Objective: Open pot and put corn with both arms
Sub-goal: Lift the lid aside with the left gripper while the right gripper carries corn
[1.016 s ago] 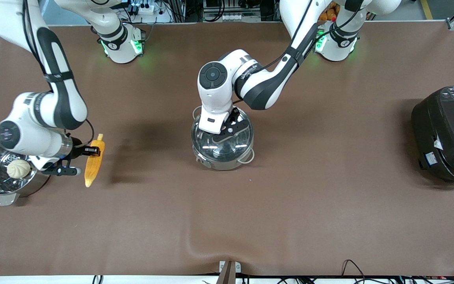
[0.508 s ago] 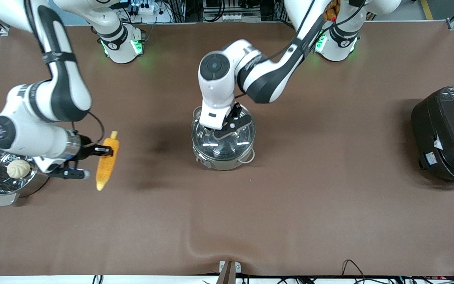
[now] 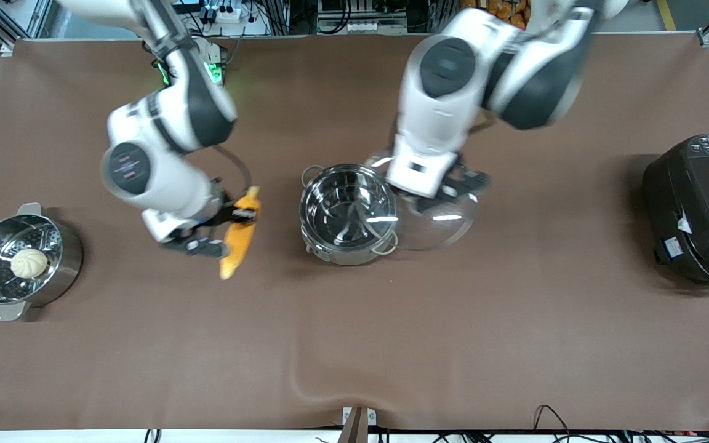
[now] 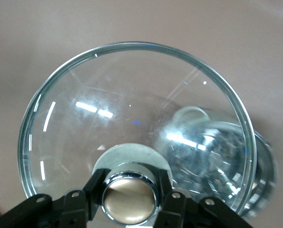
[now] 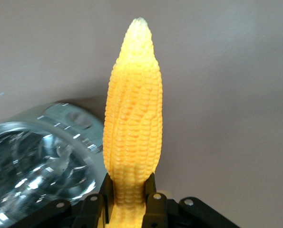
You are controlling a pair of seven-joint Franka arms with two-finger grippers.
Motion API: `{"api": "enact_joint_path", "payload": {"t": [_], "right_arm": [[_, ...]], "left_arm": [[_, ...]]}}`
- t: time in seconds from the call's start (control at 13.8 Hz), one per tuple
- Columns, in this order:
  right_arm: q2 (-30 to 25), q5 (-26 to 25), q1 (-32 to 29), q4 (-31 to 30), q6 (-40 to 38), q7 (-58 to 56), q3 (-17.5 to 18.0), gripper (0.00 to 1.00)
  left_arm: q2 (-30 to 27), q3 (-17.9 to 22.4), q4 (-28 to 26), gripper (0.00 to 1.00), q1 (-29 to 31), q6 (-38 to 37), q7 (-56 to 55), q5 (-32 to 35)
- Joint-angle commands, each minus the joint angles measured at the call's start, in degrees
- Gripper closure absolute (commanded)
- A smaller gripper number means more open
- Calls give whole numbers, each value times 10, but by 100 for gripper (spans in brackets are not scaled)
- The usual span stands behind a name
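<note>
The pot (image 3: 337,253) stands open and empty mid-table. My left gripper (image 3: 448,189) is shut on the copper knob (image 4: 130,199) of the glass lid (image 3: 447,229) and holds the lid in the air beside the pot, toward the left arm's end, overlapping its rim. The pot (image 4: 267,166) shows past the lid (image 4: 131,104) in the left wrist view. My right gripper (image 3: 233,226) is shut on the stalk end of the corn (image 3: 239,243) and holds it above the table beside the pot, toward the right arm's end. The right wrist view shows the corn (image 5: 134,118) and the pot (image 5: 36,166).
An all-steel pot (image 3: 65,264) with a perforated insert holds a white bun (image 3: 28,263) at the right arm's end. A big black cooker (image 3: 699,209) stands at the left arm's end. A fold in the brown cloth (image 3: 305,384) lies at the near edge.
My left gripper lifted the lid off the pot and swung it toward the left arm's end. My right gripper carried the corn from beside the all-steel pot toward the open pot.
</note>
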Motion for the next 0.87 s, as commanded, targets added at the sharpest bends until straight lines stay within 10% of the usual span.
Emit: {"api": "enact_joint_path", "payload": {"t": [0.0, 0.8], "right_arm": [[17, 13, 54, 25, 4, 37, -9, 79], [132, 56, 170, 63, 109, 79, -10, 72]], "left_arm": [[-34, -6, -51, 100, 69, -1, 109, -3], [-73, -8, -337, 100, 186, 248, 238, -6]]}}
